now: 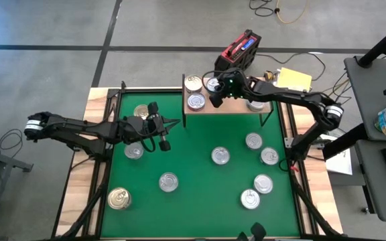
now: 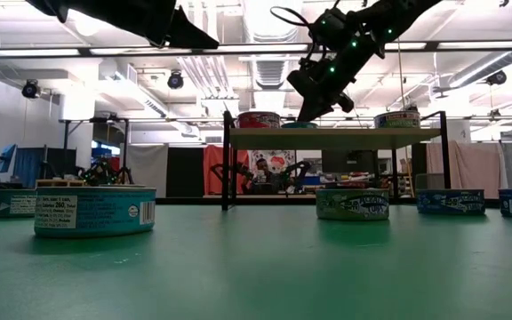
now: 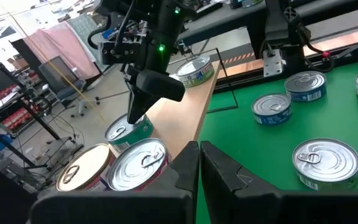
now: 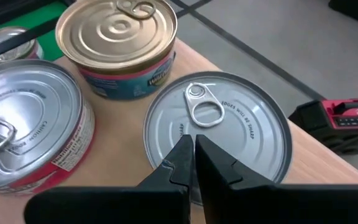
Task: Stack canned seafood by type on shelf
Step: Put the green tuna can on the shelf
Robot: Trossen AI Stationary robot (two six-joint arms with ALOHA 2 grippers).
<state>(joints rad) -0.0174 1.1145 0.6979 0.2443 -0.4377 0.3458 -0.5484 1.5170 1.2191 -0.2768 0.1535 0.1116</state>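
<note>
High view: right gripper (image 1: 214, 100) pressed together over the shelf (image 1: 228, 110), four cans on it; left gripper (image 1: 168, 122) pressed together, empty, above the green mat (image 1: 200, 207) with nine loose cans.
Low view: right gripper (image 2: 302, 114) just above shelf (image 2: 336, 139).
Right wrist: fingertips over silver can (image 4: 241, 134), contact unclear.

Four tins (image 1: 196, 101) upright on shelf (image 1: 226, 109), others scattered on mat
</note>
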